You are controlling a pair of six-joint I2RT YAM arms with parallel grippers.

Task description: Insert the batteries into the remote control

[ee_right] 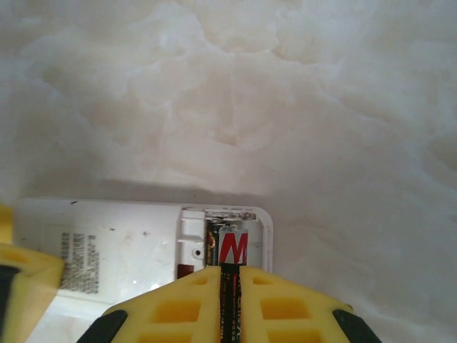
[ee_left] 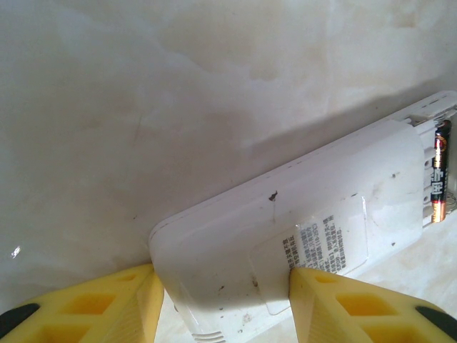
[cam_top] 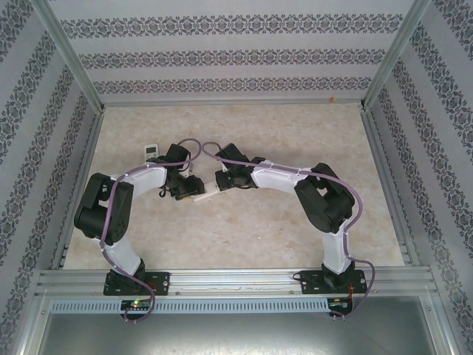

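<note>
I have the white plastic remote control (ee_left: 285, 207) lying face-down near the middle of the beige marbled table (cam_top: 295, 237), its printed label upward and the battery compartment at one end uncovered. The left gripper (ee_left: 223, 300) is holding the remote at the end away from the compartment. One of its yellow ribbed fingers (ee_left: 128, 304) is at the short end of the casing and the other over the labelled back, at a moderate width, and the body fills the space between them. From the left wrist camera I can see a slim dark battery with a copper band (ee_left: 440, 171) lying crosswise in the open compartment at the far end of the remote. The right gripper (ee_right: 230, 275) comes in from the opposite side, and its yellow fingers are narrowed almost together around a second slim black battery with a red label (ee_right: 233, 249). That battery's labelled end sticks out past the fingertips and sits over the open compartment, just inside the rounded end of the casing. I cannot tell whether it is touching the slot floor or the contacts. From above, the two arms meet nose to nose over the remote. A small white device with a dark screen (cam_top: 151, 150) sits apart from them on the table, behind the left arm.
</note>
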